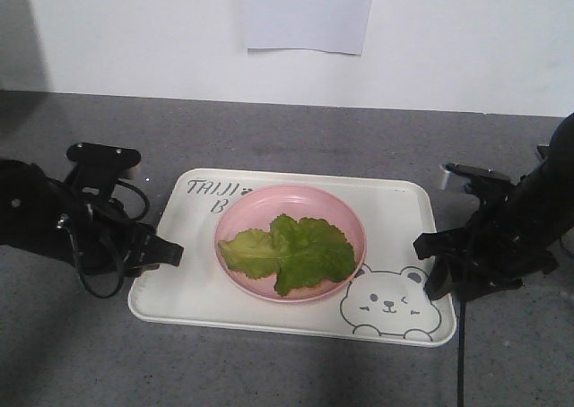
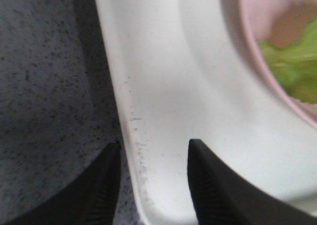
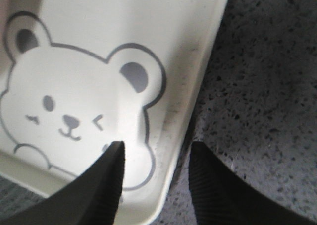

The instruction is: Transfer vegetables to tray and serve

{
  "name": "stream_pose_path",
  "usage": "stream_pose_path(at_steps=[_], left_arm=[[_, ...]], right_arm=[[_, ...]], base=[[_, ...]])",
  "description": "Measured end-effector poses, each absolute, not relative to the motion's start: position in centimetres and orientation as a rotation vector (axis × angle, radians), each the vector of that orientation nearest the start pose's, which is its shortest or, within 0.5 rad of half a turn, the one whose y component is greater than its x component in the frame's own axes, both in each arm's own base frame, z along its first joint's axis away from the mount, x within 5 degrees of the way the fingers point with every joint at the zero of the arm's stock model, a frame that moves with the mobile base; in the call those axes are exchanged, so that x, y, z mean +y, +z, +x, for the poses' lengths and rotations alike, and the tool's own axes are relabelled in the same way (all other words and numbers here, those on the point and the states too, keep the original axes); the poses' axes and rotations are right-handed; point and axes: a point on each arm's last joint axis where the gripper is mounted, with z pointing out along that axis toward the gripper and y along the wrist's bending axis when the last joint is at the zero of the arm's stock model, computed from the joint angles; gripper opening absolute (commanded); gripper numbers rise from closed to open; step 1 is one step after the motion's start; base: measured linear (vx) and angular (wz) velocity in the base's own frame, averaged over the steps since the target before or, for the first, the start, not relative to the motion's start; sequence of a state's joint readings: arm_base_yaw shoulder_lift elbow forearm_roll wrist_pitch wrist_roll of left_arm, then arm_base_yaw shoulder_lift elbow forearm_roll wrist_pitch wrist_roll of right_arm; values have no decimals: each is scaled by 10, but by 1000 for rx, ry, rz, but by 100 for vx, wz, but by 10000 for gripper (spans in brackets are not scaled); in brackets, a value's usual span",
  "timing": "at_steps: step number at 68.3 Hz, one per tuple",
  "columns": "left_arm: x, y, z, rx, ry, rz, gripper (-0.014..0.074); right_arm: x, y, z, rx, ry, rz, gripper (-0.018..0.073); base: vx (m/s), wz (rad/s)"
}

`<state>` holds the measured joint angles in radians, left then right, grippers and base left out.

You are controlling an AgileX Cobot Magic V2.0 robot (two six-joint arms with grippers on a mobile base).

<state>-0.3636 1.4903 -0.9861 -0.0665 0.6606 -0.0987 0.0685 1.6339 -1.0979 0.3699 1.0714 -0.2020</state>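
Note:
The vegetables [image 1: 291, 253], crinkly green lettuce leaves, lie in a round pink plate [image 1: 260, 205] that stands on the cream tray [image 1: 188, 281]. My left gripper [image 1: 170, 253] is at the tray's left edge. In the left wrist view that gripper [image 2: 154, 144] is open, one jaw over the counter and one over the tray [image 2: 173, 76], straddling the rim. The vegetables [image 2: 292, 66] show at the upper right there. My right gripper [image 1: 421, 246] is at the tray's right edge. Seen from the right wrist, it [image 3: 157, 144] is open across the rim beside the bear drawing [image 3: 74, 101].
The tray rests on a grey speckled counter [image 1: 296, 138] that runs back to a white wall. A sheet of white paper [image 1: 305, 12] hangs on that wall. Cables loop around my left arm [image 1: 99, 246].

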Motion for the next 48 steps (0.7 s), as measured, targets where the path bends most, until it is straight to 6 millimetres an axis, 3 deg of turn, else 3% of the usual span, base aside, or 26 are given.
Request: stream_pose_path(at_steps=[23, 48], left_arm=[[-87, 304, 234, 2543, -142, 357, 323], [-58, 356, 166, 2387, -131, 341, 323]], right_arm=[[41, 293, 257, 2847, 359, -258, 340], [26, 373, 169, 2553, 191, -298, 309]], base=[[0, 0], [0, 0]])
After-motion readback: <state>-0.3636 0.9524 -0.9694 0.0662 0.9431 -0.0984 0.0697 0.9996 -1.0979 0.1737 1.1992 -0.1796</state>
